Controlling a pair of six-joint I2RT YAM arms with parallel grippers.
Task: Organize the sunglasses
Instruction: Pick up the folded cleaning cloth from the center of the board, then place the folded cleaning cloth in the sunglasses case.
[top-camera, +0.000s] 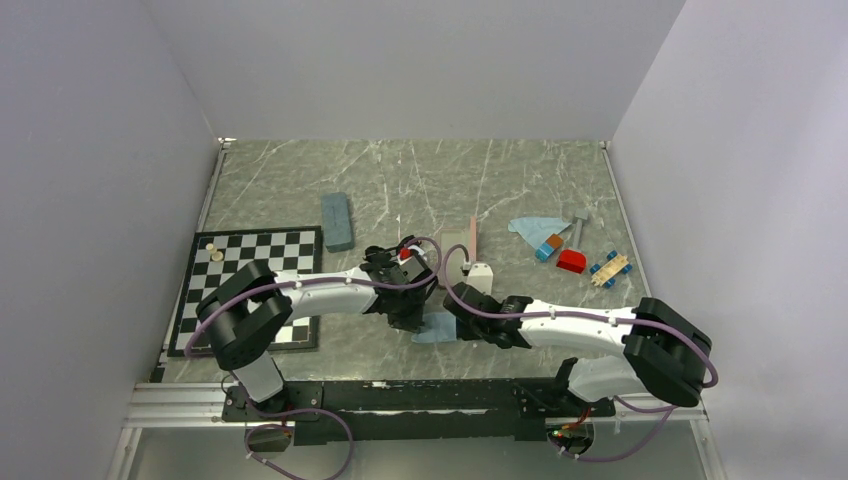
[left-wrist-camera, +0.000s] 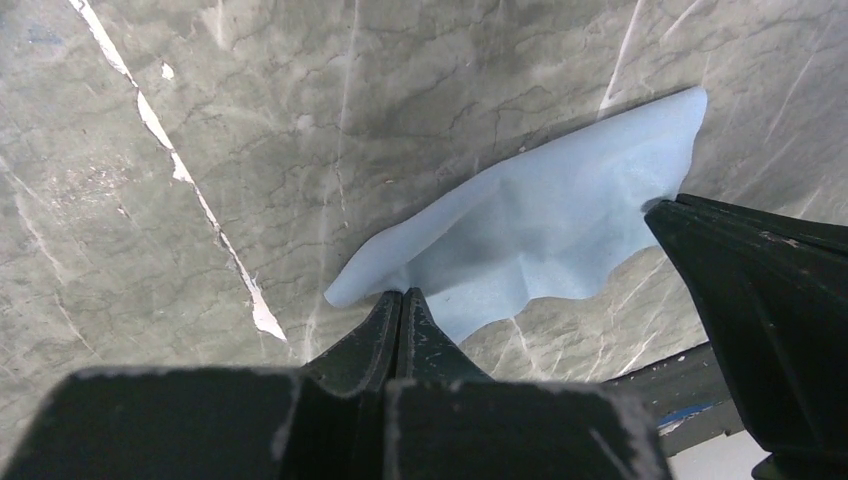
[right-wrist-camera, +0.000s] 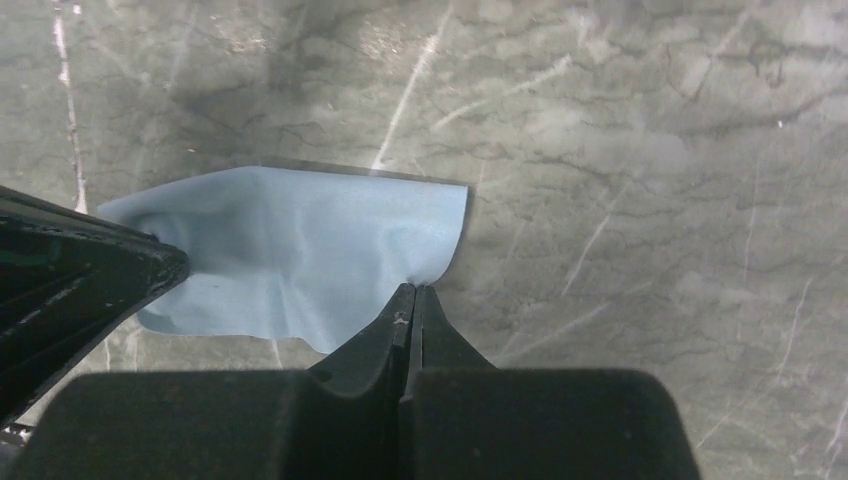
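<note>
1. Left pincer (left-wrist-camera: 402, 296) and right pincer (right-wrist-camera: 412, 291) each nip opposite edges of the light blue cloth (left-wrist-camera: 540, 230), low over the worktop (left-wrist-camera: 300, 120).
2. Best to draw both ends evenly so it lies flat.
3. Sunglasses: not made out in any view.

Robot lab cell; white walls (top-camera: 400, 60) box a marble table (top-camera: 420, 170).

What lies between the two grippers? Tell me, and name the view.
A light blue cloth spans the stretch, pinched at opposite edges by the left gripper and the right gripper; both wrist views show it.
</note>
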